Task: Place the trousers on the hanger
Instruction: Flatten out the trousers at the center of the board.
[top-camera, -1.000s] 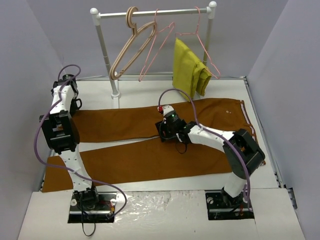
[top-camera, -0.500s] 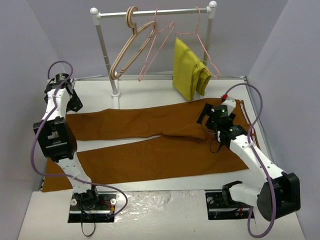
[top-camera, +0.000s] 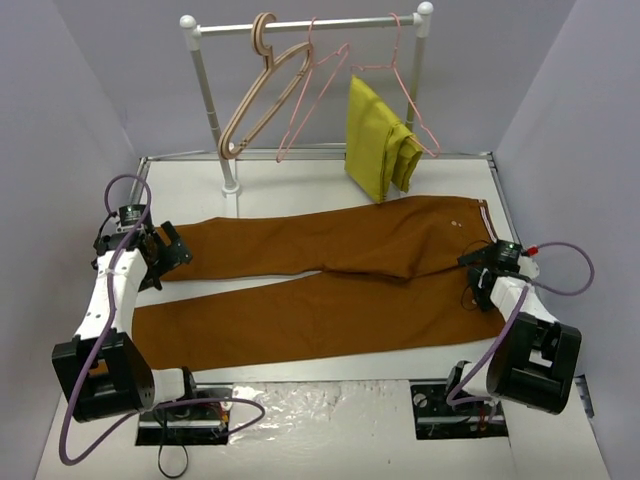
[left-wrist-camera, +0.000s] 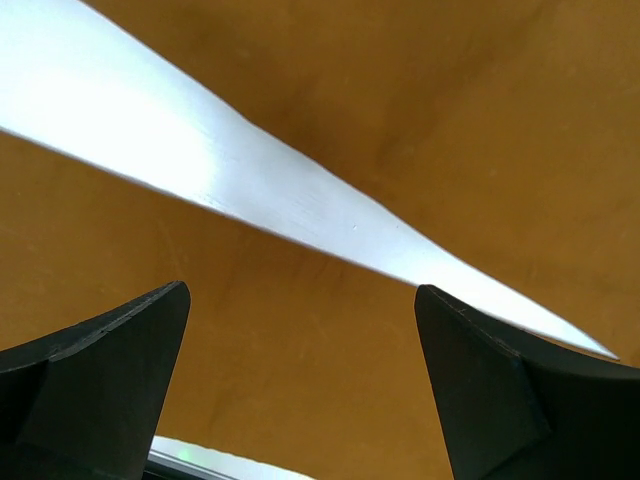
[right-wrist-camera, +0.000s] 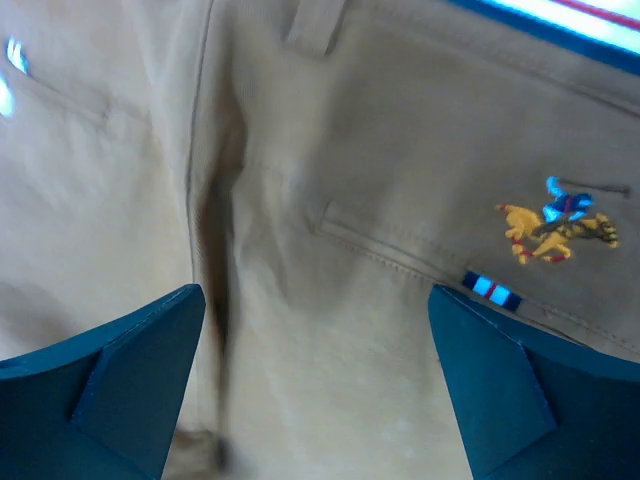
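White bench (top-camera: 300, 185) beneath a clothes rail (top-camera: 225, 29) carried the rust-brown trousers (top-camera: 330, 275). They lay flat, with the long axis running left to right, waistband pointing right and cuffs left. Left end effector (left-wrist-camera: 300, 330) hung spread and empty over the gap between the legs. Right end effector (right-wrist-camera: 315, 330) was also spread and empty near the waistband, possibly brushing cloth. Likely risks were pinching only one layer, or the thin pink hanger (top-camera: 310, 95), well apart on the rail, swinging away.

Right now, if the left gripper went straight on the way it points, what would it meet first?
Probably the trousers: the open left gripper aims at brown cloth just beside the bare wedge of table between the two legs, though distance is unclear.
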